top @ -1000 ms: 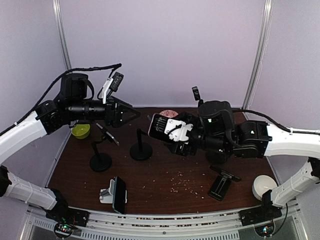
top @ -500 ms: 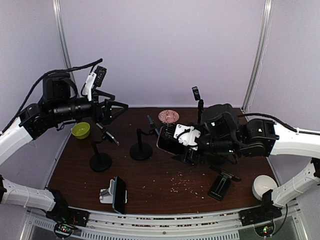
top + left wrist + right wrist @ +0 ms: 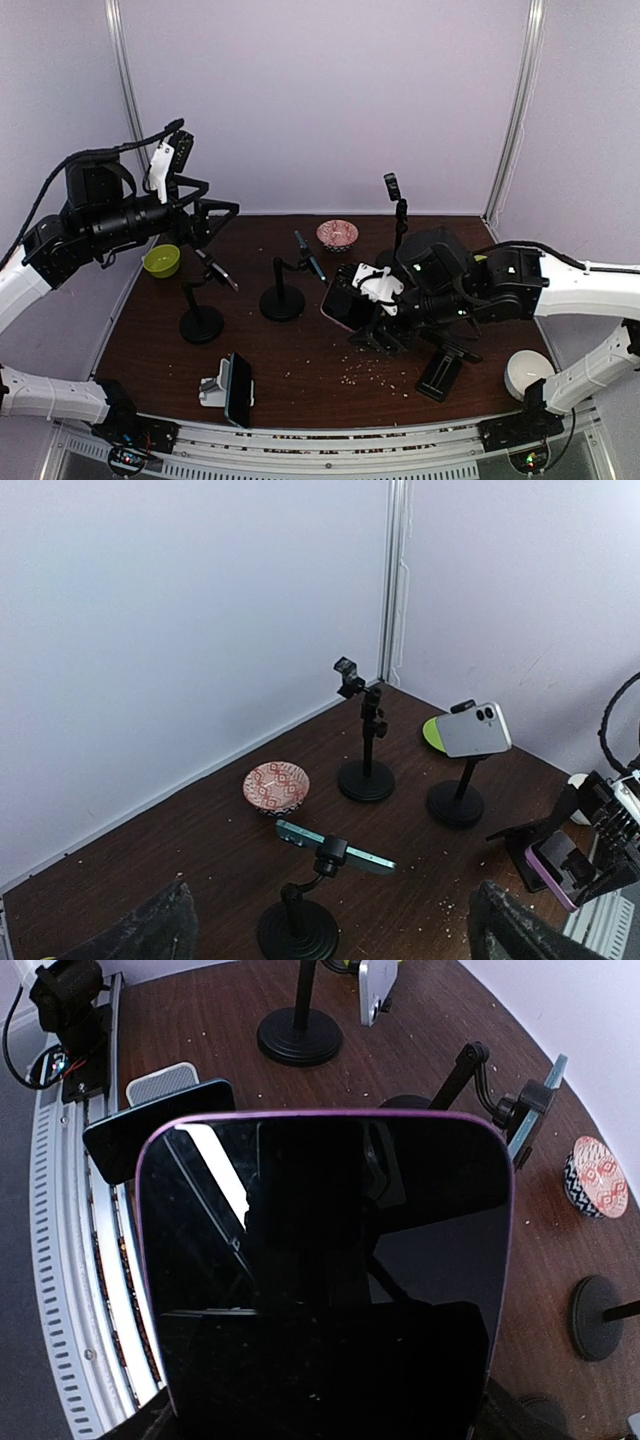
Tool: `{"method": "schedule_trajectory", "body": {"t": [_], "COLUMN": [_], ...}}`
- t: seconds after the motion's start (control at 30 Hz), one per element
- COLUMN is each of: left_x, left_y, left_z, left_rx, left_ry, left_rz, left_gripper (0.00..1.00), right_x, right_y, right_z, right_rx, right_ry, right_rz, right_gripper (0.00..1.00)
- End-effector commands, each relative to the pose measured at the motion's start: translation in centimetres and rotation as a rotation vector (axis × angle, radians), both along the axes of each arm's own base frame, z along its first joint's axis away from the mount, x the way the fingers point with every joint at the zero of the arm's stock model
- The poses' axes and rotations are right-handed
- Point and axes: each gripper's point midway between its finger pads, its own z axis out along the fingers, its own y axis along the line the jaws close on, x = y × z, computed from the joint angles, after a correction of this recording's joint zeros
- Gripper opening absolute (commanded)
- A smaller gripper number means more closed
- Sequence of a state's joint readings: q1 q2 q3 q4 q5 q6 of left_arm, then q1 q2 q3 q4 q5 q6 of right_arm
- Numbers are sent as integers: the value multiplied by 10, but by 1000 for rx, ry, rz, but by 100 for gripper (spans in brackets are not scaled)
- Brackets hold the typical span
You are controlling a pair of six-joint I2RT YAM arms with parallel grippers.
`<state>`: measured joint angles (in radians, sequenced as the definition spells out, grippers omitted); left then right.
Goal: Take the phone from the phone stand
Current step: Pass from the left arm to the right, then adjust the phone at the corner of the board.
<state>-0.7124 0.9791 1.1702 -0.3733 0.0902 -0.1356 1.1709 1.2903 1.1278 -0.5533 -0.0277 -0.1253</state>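
Top external view: my right hand is clenched on the phone, a dark slab with a purple rim. The phone is tilted and low over the middle of the desk, off every stand. I cannot tell whether its lower edge touches the wood. The black folding stand lies flat on the desk near the front right, close to that hand but apart from the phone.

Right wrist view: the phone's glass fills the middle and lower part of the frame, screen dark, held squarely between my fingers.

My left hand is released, fingers spread wide with nothing between them. It hangs high over the left rear of the desk, well apart from the phone. Left wrist view: the two fingers sit at the bottom corners of the frame.

Other items noted:
- centre stand carrying a teal phone at a tilt
- left stand, just beside the centre stand
- tall stand at the rear, and near it a silver phone on its own stand
- white cradle at front left with a black phone in it
- green bowl at left rear; patterned bowl at centre rear
- crumbs scattered over the front of the desk
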Motion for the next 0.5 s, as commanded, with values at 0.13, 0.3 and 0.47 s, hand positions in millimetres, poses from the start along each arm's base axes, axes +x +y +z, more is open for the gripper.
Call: {"method": "schedule_trajectory", "body": {"t": [0.13,0.3,0.47], "left_x": [5,6,3], "left_y": [15,14,18], "left_z": [8,7,10], "left_rx": [16,21,16], "left_ry": [-69,-69,-79], "left_rz": [68,68,73], "left_gripper": [96,96,95], "right_x": [14,26,39], "right_y": [3,-5,-8], "right_z": [-9,-24,-50], "right_rx": [93,43,-8], "right_ry": [123,152,214], "right_rz": [-184,-290,-384], "right_gripper": [42,42,41]}}
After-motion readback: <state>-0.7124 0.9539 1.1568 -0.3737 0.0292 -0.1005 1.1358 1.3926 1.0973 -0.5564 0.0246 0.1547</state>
